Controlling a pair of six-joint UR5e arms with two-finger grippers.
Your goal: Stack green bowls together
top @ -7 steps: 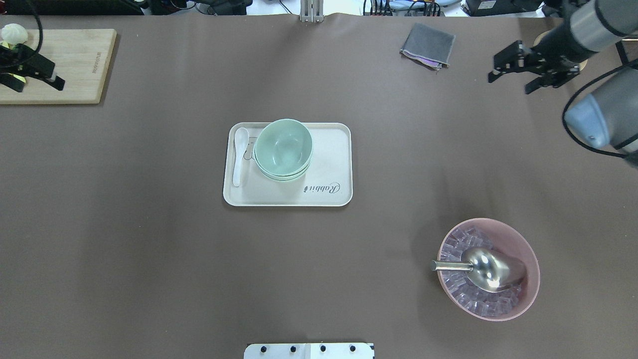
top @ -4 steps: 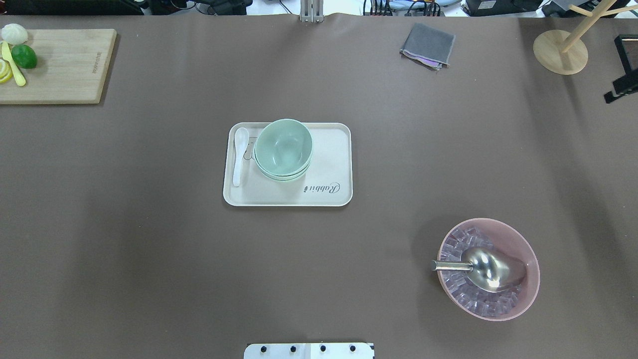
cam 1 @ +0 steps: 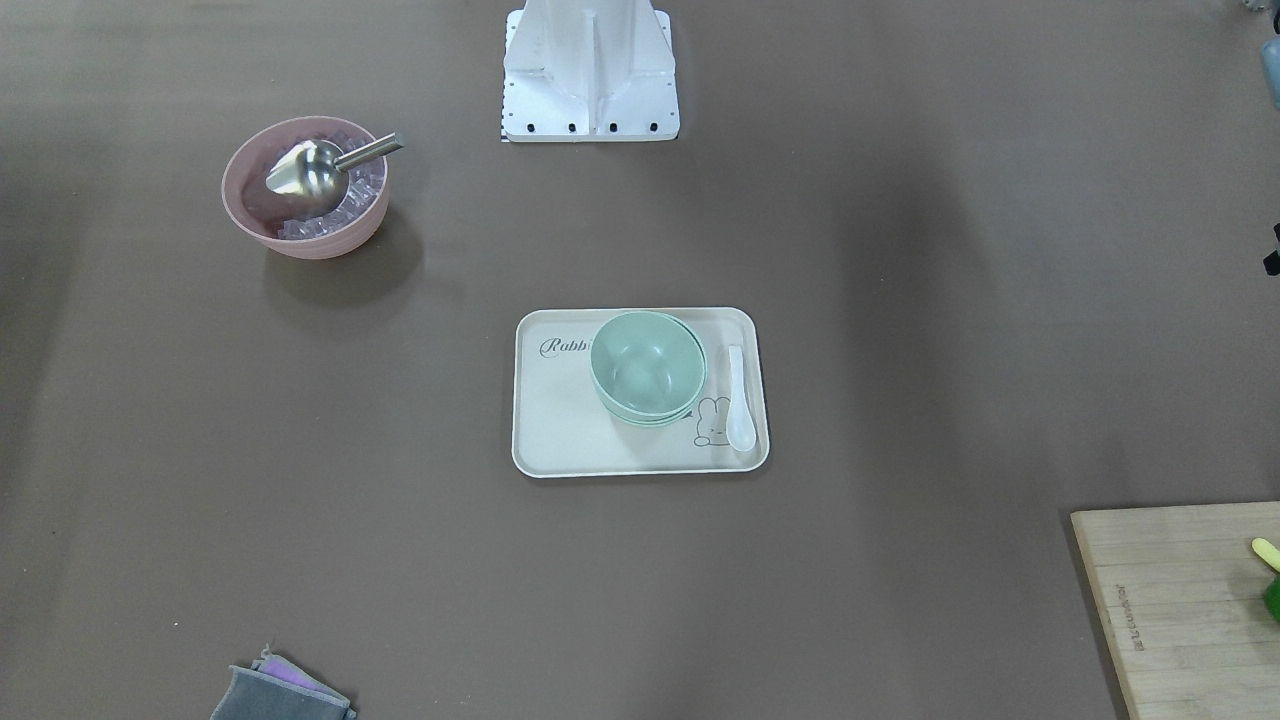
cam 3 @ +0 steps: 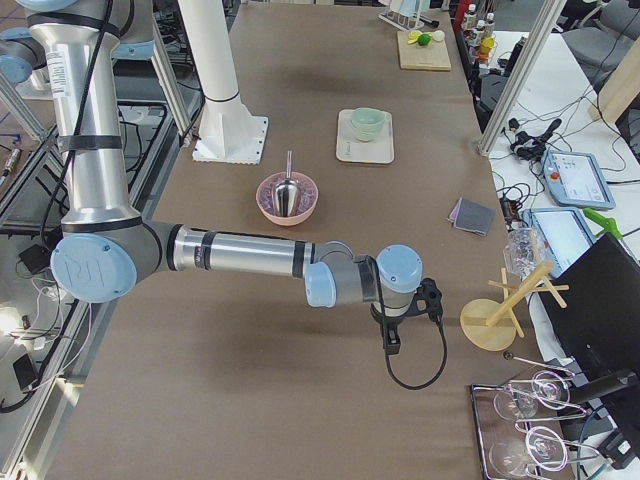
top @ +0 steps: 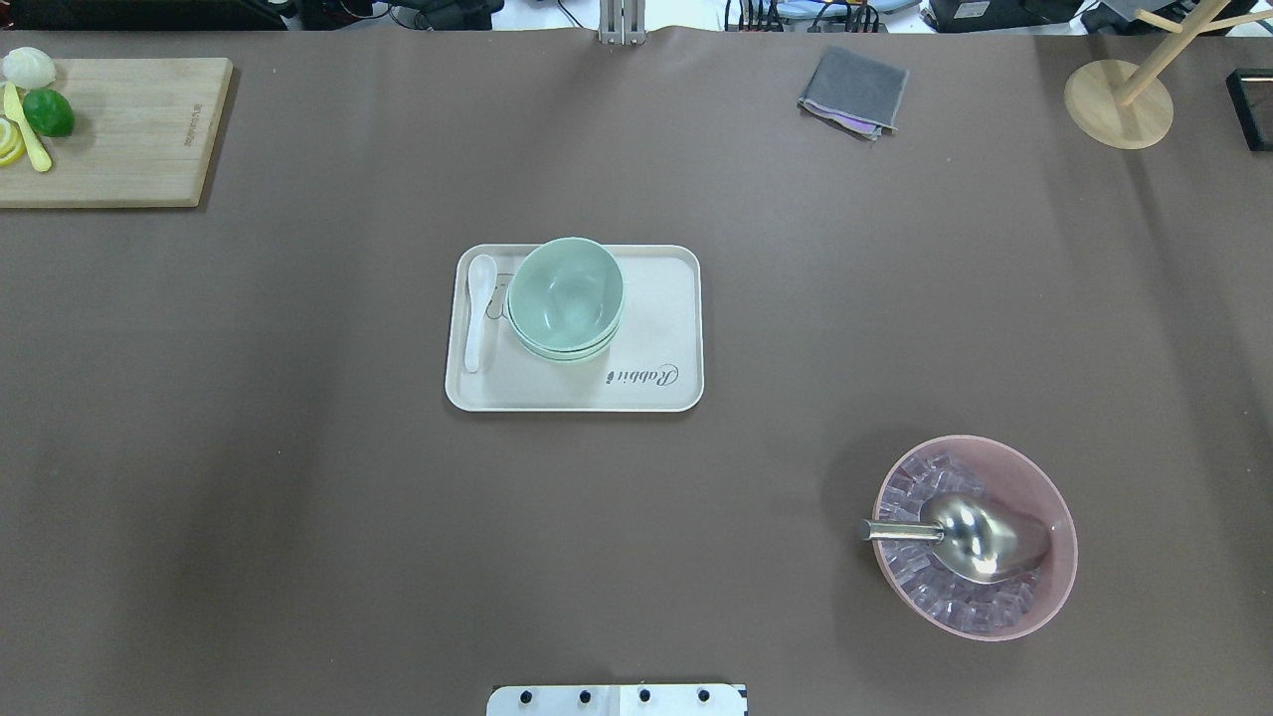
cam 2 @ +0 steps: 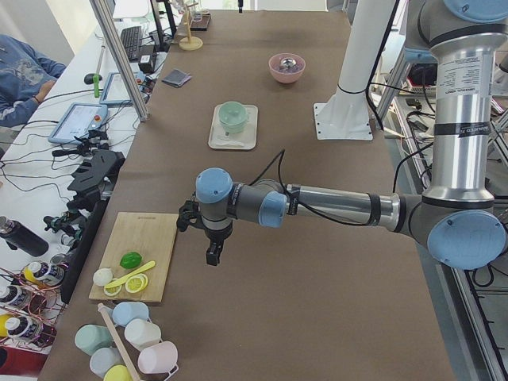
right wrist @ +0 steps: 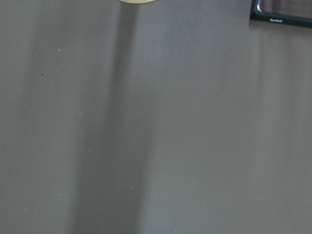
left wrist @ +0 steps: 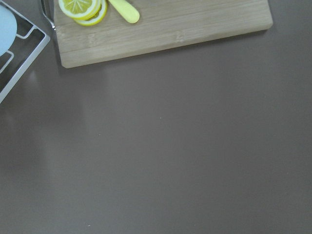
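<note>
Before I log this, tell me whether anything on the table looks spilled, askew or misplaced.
Nothing stands out. The green bowls sit nested upright on the tray, white spoon beside them; ice and scoop sit in the pink bowl.

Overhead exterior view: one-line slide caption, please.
Green bowls nested on a cream tray beside a white spoon; pink ice bowl with metal scoop at lower right.
</note>
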